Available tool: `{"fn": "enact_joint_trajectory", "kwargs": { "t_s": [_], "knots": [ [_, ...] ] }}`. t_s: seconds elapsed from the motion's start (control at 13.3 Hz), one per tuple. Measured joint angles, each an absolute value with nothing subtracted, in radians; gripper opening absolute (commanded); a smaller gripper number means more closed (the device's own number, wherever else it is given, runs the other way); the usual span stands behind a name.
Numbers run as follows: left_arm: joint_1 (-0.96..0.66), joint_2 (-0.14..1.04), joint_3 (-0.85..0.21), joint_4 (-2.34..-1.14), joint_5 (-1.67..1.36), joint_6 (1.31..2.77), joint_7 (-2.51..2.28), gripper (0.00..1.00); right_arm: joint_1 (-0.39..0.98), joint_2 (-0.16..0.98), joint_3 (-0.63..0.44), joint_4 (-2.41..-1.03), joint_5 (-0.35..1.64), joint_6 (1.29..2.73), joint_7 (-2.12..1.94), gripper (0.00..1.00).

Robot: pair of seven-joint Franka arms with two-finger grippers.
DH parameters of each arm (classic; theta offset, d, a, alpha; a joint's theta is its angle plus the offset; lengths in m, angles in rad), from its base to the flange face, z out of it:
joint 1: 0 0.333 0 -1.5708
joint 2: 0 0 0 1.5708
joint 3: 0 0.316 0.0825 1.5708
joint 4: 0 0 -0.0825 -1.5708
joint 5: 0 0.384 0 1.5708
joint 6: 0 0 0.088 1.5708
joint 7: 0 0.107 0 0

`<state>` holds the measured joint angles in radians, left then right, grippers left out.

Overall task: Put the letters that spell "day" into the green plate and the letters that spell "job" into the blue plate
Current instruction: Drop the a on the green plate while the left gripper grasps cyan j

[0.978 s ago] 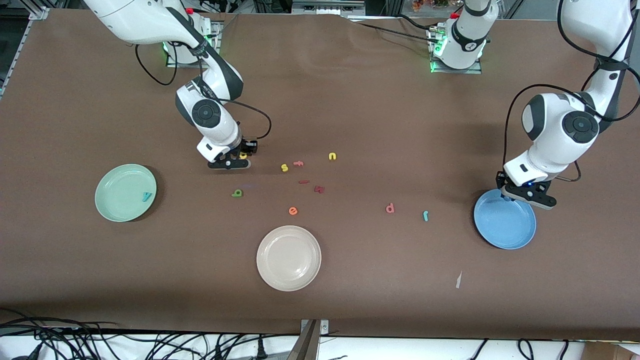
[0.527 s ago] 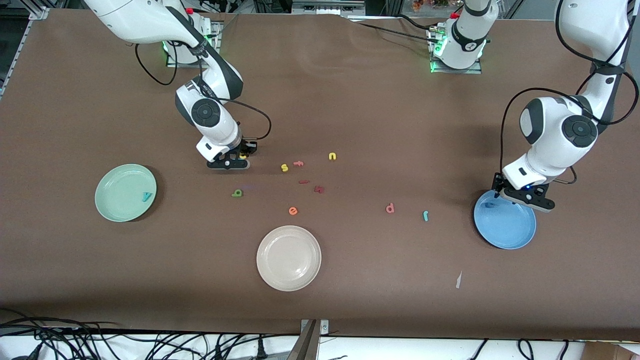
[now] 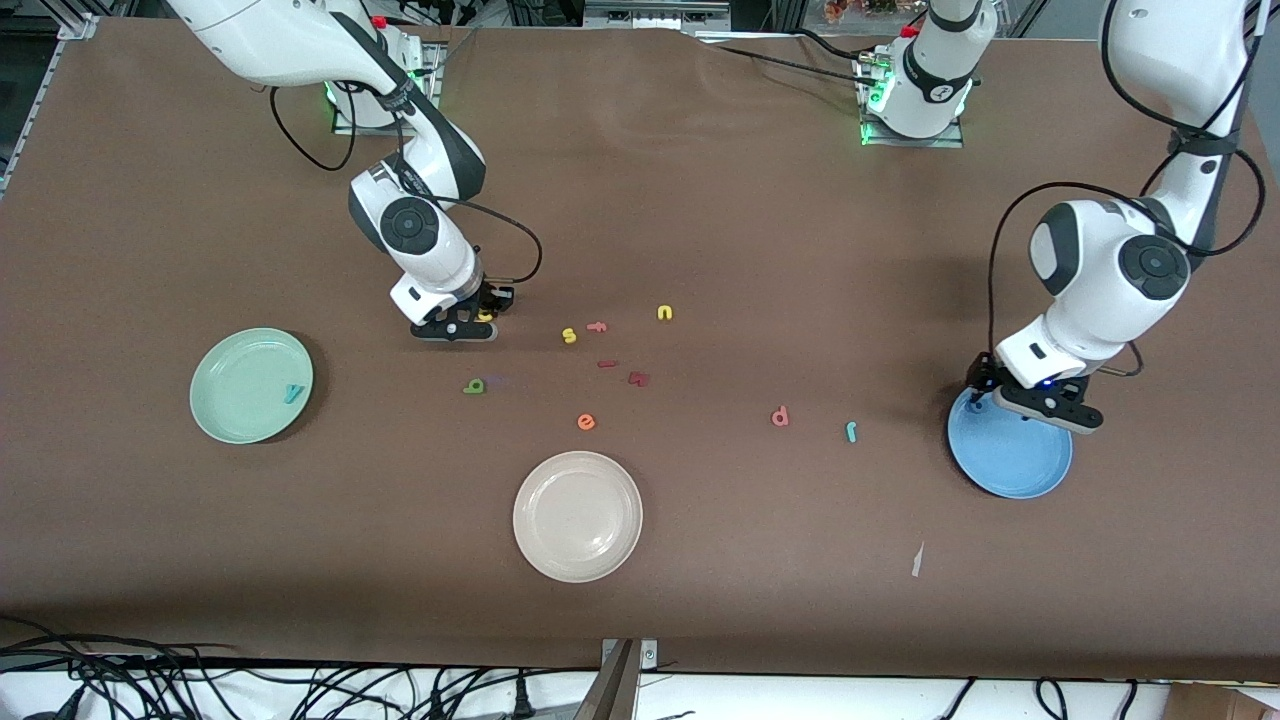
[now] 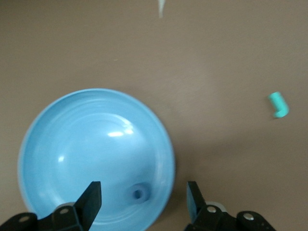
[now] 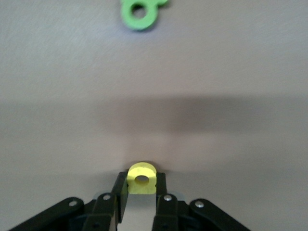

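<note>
Front view, operator: your right gripper low over table near green plate, teal y in plate; dark green letter on table. Left gripper over blue plate rim; pink letter, teal j lie nearby.

Left wrist: fingers spread, blue o lying in plate.

Right wrist: fingers pinching yellow letter.

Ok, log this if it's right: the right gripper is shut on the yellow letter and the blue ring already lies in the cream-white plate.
Not quite. The blue ring lies in the blue plate, as the left wrist view shows. The rest stands: the right gripper is shut on the yellow letter.
</note>
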<state>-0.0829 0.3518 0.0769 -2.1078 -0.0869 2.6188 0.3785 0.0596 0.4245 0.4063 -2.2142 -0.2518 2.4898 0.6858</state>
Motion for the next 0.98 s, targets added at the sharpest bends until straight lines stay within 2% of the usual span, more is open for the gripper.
{"fn": "enact_joint_trajectory", "kwargs": {
  "t_s": [0.23,0.38,0.6,0.83,0.9,0.98],
  "knots": [
    [-0.2,0.383,0.076,-2.1,-0.271,2.619,0.35,0.71,0.054,0.383,0.348,-2.083,-0.252,2.24,0.676,0.16],
    [-0.257,0.415,0.075,-2.067,-0.3,2.62,0.3,0.71,0.051,0.373,0.293,-1.999,-0.252,2.134,0.608,0.16],
    [-0.306,0.495,0.09,-1.978,-0.3,2.62,0.237,0.71,0.034,0.377,0.194,-1.955,-0.252,2.102,0.433,0.16],
    [-0.35,0.582,0.115,-1.919,-0.309,2.62,0.222,0.7,-0.043,0.409,0.161,-1.918,-0.254,2.107,0.268,0.16],
    [-0.357,0.599,0.116,-1.91,-0.315,2.62,0.221,0.63,-0.068,0.427,0.16,-1.893,-0.254,2.108,0.216,0.16],
    [-0.362,0.61,0.116,-1.906,-0.315,2.62,0.22,0.51,-0.093,0.45,0.159,-1.866,-0.254,2.108,0.167,0.16]
  ]
}}
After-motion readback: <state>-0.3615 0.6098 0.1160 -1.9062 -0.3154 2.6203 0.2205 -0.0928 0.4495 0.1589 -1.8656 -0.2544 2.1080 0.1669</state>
